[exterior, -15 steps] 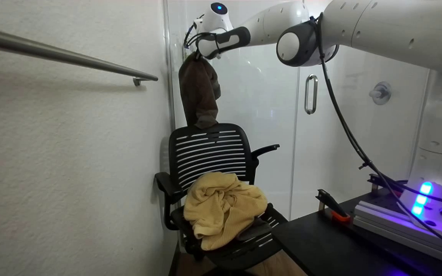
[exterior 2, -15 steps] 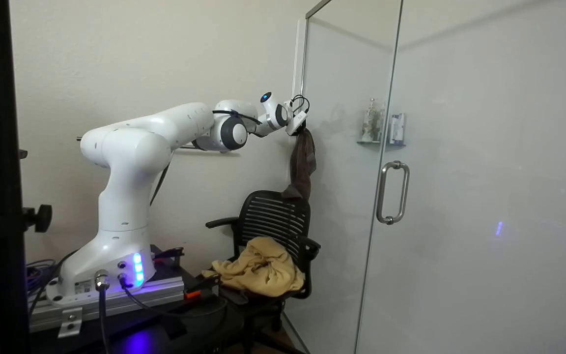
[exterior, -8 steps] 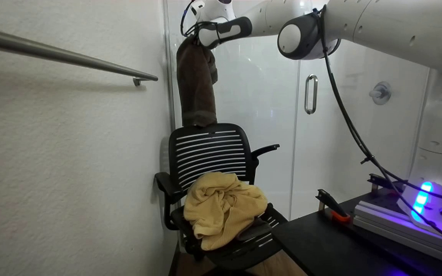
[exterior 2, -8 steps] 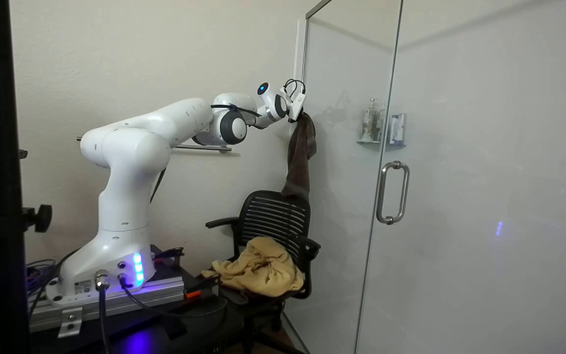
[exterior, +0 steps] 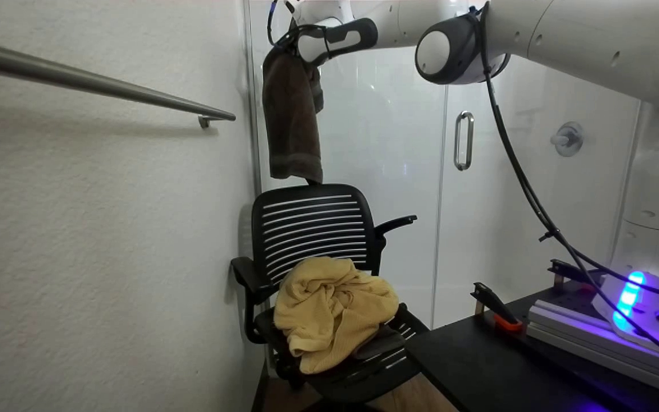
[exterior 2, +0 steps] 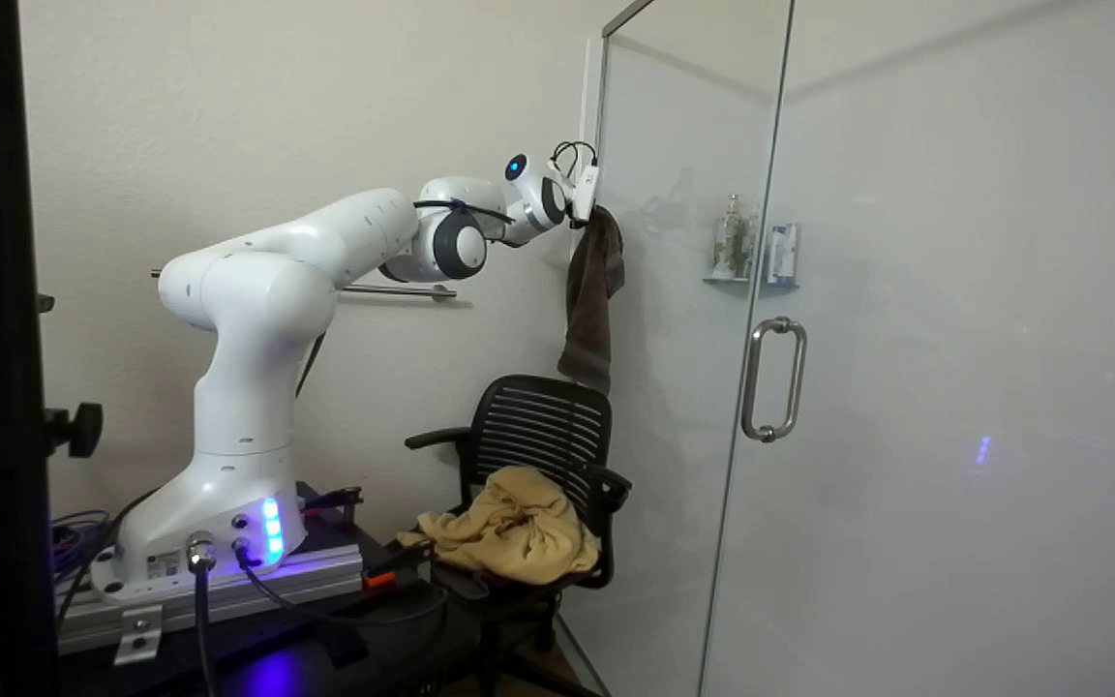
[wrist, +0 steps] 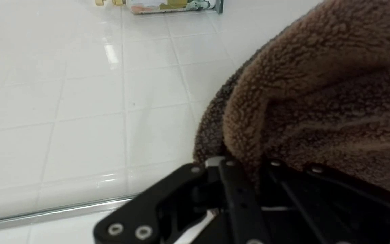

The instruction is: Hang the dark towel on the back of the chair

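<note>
1. Left: black office chair (exterior 2: pixel 536 418). By judgement, the dark brown towel (exterior 2: pixel 593 305) should be carried over its backrest (exterior: pixel 312 229) and draped on both sides before release.
2. Right, above: gripper (wrist: pixel 251 166) found closed on the towel's upper end.
3. Right, under gripper: towel suspended at the backrest's top edge, contact undetermined; long axis near-vertical, free end downward.

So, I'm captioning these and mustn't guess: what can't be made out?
Black metal gripper: pinch partly hidden by folds of the dark brown fleecy towel, wrist view.
Black slatted office chair: base cut off by the bottom edge, both exterior views.
Dark cloth: partly hidden under the mustard-yellow ribbed cloth, in an exterior view.
Patterned bottle: cut off by the top edge, wrist view.
</note>
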Robot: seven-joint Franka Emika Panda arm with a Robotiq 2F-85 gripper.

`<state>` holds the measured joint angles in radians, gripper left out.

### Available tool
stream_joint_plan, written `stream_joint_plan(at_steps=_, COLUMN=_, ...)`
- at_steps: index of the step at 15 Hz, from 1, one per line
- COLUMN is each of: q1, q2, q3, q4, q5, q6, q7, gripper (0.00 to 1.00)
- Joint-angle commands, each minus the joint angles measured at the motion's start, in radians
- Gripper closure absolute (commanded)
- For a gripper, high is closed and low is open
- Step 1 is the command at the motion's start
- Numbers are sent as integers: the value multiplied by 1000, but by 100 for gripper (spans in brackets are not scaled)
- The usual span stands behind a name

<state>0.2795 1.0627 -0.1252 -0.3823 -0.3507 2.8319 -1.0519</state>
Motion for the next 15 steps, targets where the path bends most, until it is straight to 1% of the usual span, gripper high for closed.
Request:
stream_joint_plan(at_steps=1, q1=-15, q2=-35, q3=-23, q4=-57, q5=10, q6=-2, q7=50, gripper=97)
stream_joint_plan(at_steps=3, q1=-27, q2=-28, q3=-23, q4=-64, q5=23, q6=-32, q7=112, gripper=97)
stream_joint_plan(at_steps=4, q1=-30, q2=-32, q3=-14, q4=-73, q5=40, q6=-67, q7=156, gripper=97)
stream_joint_plan(at_steps=5, q1=-31, q2=34, q3=10, q4=38, q5=20, q6=-52, q7=97, gripper=89)
stream_joint_plan(at_steps=9, q1=-33, q2=35, q3=11, q4=36, q5=27, q6=-77, q7=145, gripper=89)
stream_joint_plan(at_steps=10, q1=-31, q2=31, q3=12, q4=26, q5=22, q6=-95, q7=126, gripper=97)
stream_joint_plan(at_steps=11, q1=-32, q2=43, q3=3, q4=34, q5=14, q6=-78, q7=127, gripper=97)
stream_joint_plan(at_steps=12, q1=-40, q2=70, q3=-23, q4=56, q5=-10, q6=-17, q7=123, gripper=97)
stream_joint_plan(at_steps=13, q1=-39, q2=48, q3=-39, q4=-5, q5=-21, q6=72, q7=128, gripper=97)
stream_joint_plan(at_steps=15, q1=-49, q2=59, q3=-5, q4=-37, q5=-14, q6=208, q7=48, gripper=97)
